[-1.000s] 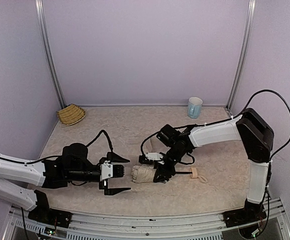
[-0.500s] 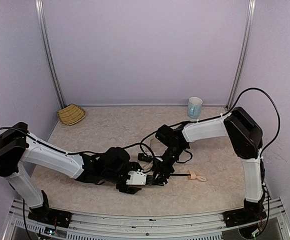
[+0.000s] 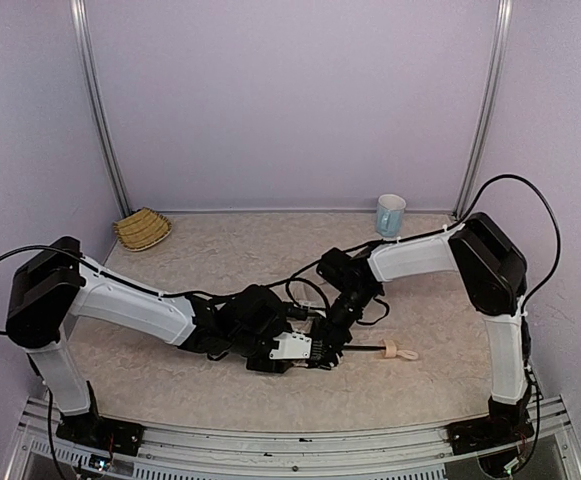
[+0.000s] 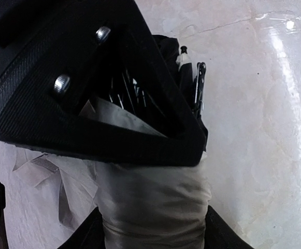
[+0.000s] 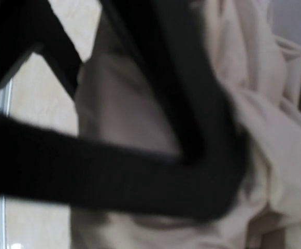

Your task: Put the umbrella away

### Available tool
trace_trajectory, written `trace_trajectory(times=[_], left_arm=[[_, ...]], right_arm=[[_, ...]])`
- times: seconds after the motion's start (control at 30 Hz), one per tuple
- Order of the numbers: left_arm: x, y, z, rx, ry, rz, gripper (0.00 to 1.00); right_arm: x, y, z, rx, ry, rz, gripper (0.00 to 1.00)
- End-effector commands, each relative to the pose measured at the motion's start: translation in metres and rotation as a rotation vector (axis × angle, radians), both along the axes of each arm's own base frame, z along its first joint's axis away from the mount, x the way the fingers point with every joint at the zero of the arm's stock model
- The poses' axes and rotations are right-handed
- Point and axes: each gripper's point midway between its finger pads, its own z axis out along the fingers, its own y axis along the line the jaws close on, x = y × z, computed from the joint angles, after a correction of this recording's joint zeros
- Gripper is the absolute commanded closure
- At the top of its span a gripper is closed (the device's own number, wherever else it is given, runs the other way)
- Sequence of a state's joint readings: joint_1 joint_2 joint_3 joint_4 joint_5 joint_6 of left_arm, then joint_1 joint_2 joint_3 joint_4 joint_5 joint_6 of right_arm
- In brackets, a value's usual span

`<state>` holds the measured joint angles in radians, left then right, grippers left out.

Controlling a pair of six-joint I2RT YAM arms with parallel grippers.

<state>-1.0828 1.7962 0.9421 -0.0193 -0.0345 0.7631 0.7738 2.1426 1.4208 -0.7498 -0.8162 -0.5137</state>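
While my two arms meet over the near centre of the table [image 3: 450, 330], my left arm [image 3: 130, 305] reaches in from the left and my right arm [image 3: 420, 258] folds in from the right. The umbrella [image 4: 150, 202] lies on the table between them, its cream canopy gathered into a tight bundle.

My left gripper [image 3: 308, 350] is clamped on that bundle. In the left wrist view my fingers [image 4: 85, 236] press against both sides of the fabric, and metal ribs [image 4: 127, 91] show at the bundle's far end. My right gripper [image 3: 332, 336] sits at the canopy end nearest the shaft. Its wrist view is blurred and filled with fabric, so I cannot tell whether it is closed.

The black shaft [image 3: 365, 348] projects to the right of both grippers and ends at the tan handle [image 3: 391, 349] with its loop strap [image 3: 408, 356]. A straw basket [image 3: 142, 229] sits at the far left corner and a mug [image 3: 390, 214] at the far right, both well apart from the work.

Status, as judged:
- Done: canopy collapsed and gathered.
- Remaining: the shaft is exposed between canopy and handle and probably needs telescoping in. No fastening of the bundle is visible. Stowing is not yet done.

Markings: no brand, label or writing is legible on any item.
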Motion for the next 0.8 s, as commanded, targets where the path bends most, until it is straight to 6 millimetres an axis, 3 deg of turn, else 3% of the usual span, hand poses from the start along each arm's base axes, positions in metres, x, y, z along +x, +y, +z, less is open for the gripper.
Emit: trace_trajectory(times=[0.0, 0.1, 0.27, 0.6, 0.7, 0.77], left_arm=[[-0.020, 0.041, -0.073, 0.242, 0.207, 0.045, 0.52], [-0.030, 0.044, -0.081, 0.279, 0.292, 0.052, 0.58], [-0.043, 0.053, -0.090, 0.323, 0.437, 0.093, 0.60], [-0.056, 0.055, -0.092, 0.330, 0.722, 0.166, 0.61], [-0.057, 0.054, -0.088, 0.326, 0.808, 0.182, 0.61], [-0.059, 0.052, -0.086, 0.321, 0.860, 0.179, 0.61]], right_arm=[[-0.012, -0.031, -0.037, -0.177, -0.014, -0.011, 0.63], [0.006, -0.030, -0.019, -0.113, -0.075, -0.081, 0.48], [0.033, -0.032, 0.029, 0.019, -0.272, -0.182, 0.32], [0.048, -0.062, 0.112, 0.196, -0.710, -0.351, 0.30], [0.038, -0.069, 0.140, 0.280, -0.879, -0.368, 0.30], [0.024, -0.072, 0.143, 0.311, -1.005, -0.343, 0.30]])
